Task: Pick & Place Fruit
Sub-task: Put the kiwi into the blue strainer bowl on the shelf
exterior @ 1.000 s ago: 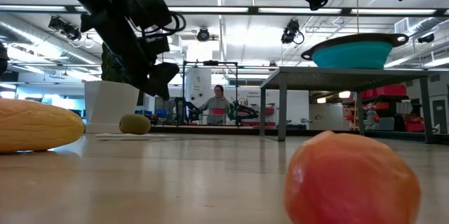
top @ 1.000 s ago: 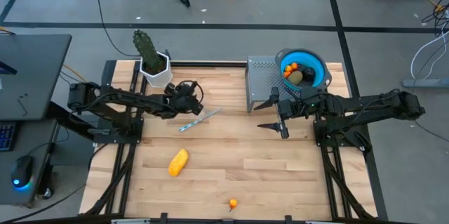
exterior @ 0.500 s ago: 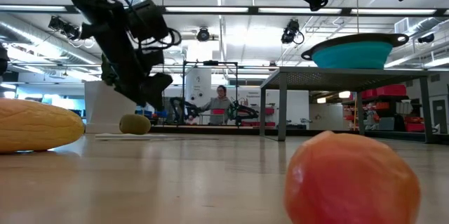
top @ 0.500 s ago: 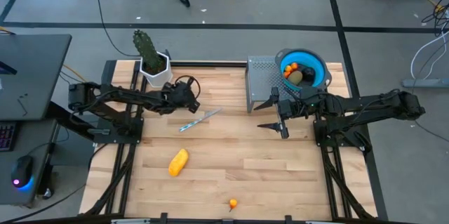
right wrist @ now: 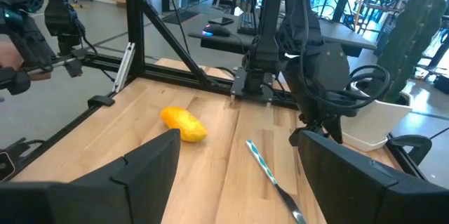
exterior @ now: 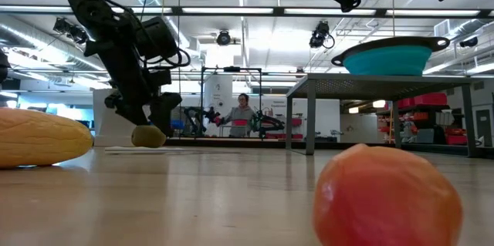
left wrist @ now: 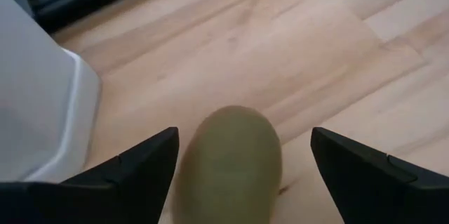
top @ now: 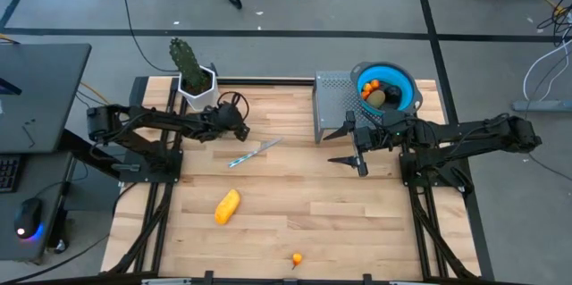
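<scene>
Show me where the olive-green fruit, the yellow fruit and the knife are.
olive-green fruit (left wrist: pixel 231 161): left wrist view, middle of its rounded top, between the fingers.
yellow fruit (top: pixel 227 206): high view, centre of its oblong body.
knife (top: pixel 257 149): high view, middle of the silver blade.

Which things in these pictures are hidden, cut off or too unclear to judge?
- Green fruit, high view: hidden under the left gripper.
- Whether the left fingers touch it: unclear in the left wrist view.
- Bowl contents, low view: hidden by its wall.
- Yellow fruit, low view: cut by the edge.
- Orange fruit, low view: blurred, too near.
</scene>
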